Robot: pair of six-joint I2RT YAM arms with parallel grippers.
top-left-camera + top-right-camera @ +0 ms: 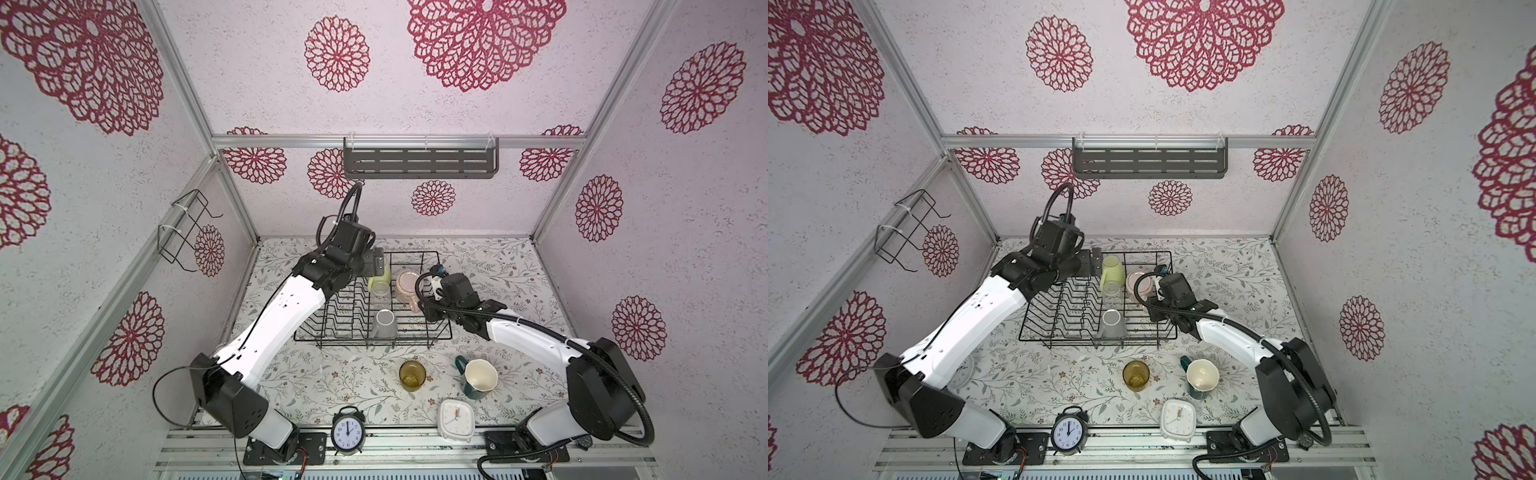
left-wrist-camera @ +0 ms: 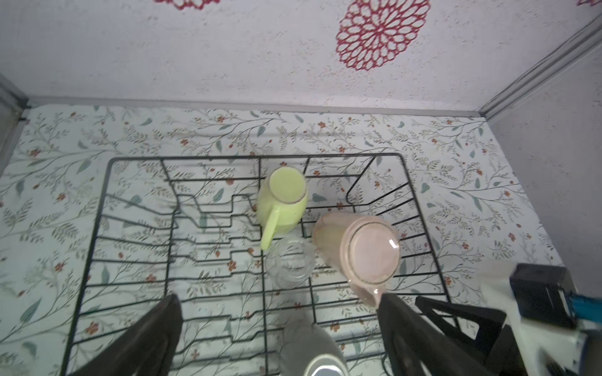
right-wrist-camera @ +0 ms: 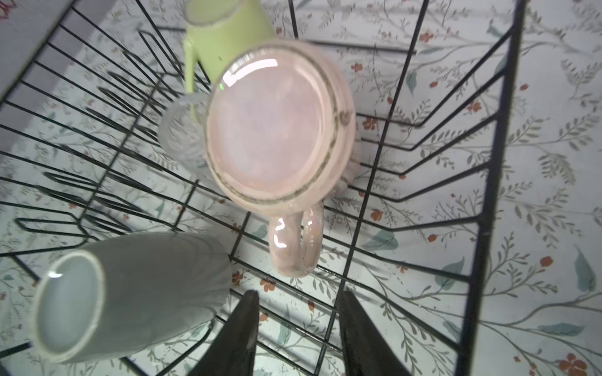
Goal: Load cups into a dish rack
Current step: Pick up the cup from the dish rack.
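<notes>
Pink mug (image 3: 270, 130), yellow-green mug (image 2: 286, 195), grey mug (image 3: 146, 286), apparently clear glass (image 2: 290, 263).

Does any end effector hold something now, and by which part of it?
Nothing is held. The left end effector is open above the dish rack. The right end effector is open too, just short of the handle of the pink mug.

Left arm (image 1: 274, 320): stretched forward, wrist angled down.
Left gripper (image 2: 280, 296): jaws wide apart, empty.
Right arm (image 1: 528, 336): elbow bent, reaching inward.
Right gripper (image 3: 299, 293): jaws partly apart, empty.
</notes>
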